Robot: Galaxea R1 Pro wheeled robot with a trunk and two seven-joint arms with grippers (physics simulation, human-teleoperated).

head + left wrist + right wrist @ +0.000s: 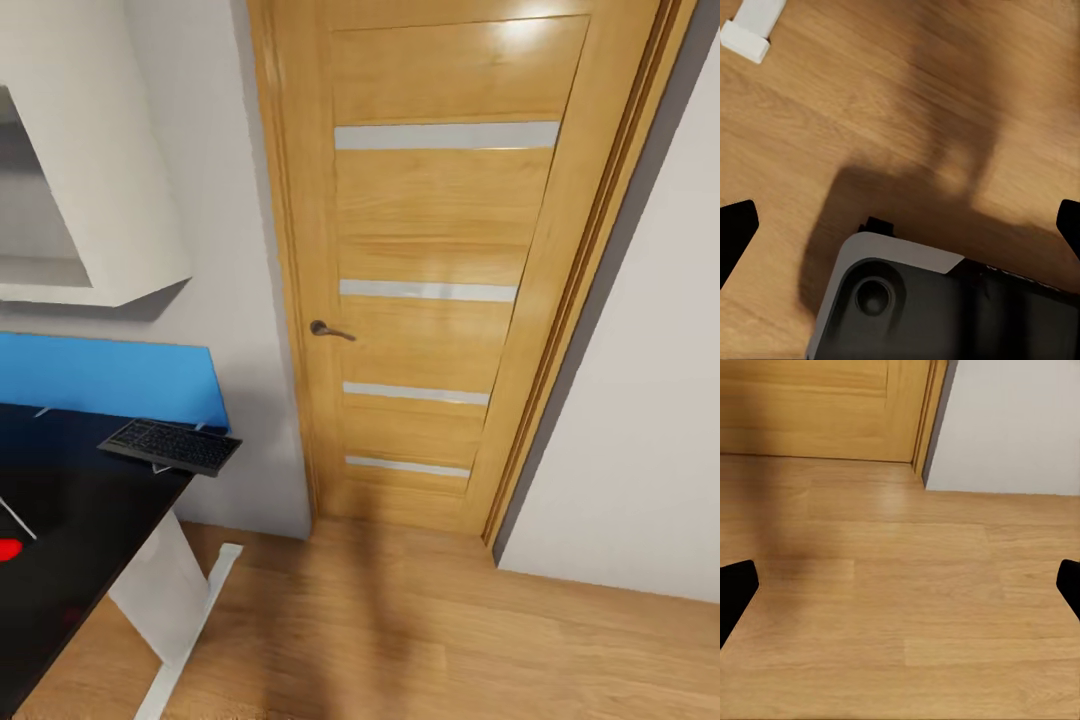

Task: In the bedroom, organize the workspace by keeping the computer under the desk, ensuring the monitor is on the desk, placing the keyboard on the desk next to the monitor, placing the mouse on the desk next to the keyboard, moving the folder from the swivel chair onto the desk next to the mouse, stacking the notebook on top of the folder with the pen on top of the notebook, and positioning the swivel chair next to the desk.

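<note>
The robot appears to be travelling between steps rather than handling anything: the head view faces a closed wooden door (440, 270) with a dark handle (330, 330), with only a corner of the workspace at the left of the picture. There the black desk (70, 530) carries the keyboard (170, 445), which lies at the far corner of the top, just in front of a blue panel (110, 380) along the desk's back edge; part of the keyboard seems to overhang the corner. A red shape (8, 550) at the picture's edge lies on the desk but is too cropped to identify. A white cabinet (90, 200) hangs on the wall above. The left tool (900, 225) hangs over the wood floor (907, 90) with its fingertips far apart at the frame's sides and nothing between them; below it is part of the robot's own base (945, 307). The right tool (900, 585) is equally wide and empty, facing bare floor by the door frame. Judging from this, the monitor, mouse, folder and chair must still be found, so the next move calls for turning the base and head left toward the desk before any grasp is attempted.
</note>
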